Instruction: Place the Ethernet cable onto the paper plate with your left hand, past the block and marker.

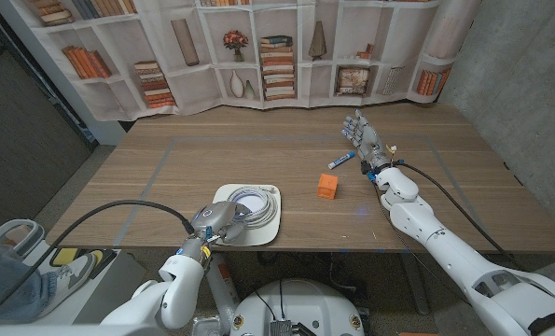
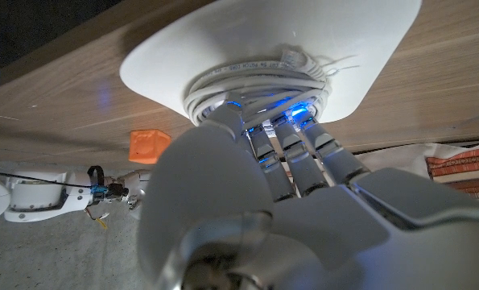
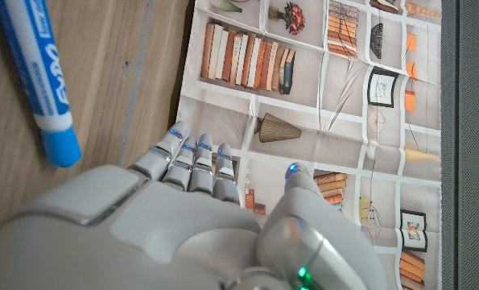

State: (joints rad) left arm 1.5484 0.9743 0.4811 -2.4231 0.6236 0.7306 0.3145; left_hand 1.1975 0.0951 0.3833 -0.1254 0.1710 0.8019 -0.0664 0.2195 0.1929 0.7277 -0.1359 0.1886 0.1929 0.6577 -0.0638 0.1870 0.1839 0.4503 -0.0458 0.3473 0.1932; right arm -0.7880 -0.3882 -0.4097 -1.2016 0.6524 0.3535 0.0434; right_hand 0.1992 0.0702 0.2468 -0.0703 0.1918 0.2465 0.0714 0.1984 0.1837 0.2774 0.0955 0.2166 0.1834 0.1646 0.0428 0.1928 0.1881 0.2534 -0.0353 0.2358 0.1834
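Observation:
The white Ethernet cable (image 1: 256, 205) lies coiled on the white paper plate (image 1: 226, 196), near the table's front edge. My left hand (image 1: 212, 222) is at the plate's near rim. In the left wrist view its fingers (image 2: 291, 141) reach straight to the coil (image 2: 255, 80) on the plate (image 2: 223, 40) and touch it, with the thumb closed in on it too. The orange block (image 1: 327, 187) sits right of the plate, and the blue-capped marker (image 1: 338, 161) lies beyond it. My right hand (image 1: 366, 135) stands open next to the marker (image 3: 42, 72), holding nothing.
A bookshelf backdrop hangs behind the table's far edge. The orange block (image 2: 147, 147) also appears in the left wrist view, with my right arm (image 2: 46, 197) past it. Bare wood spreads left of the plate and across the far side of the table.

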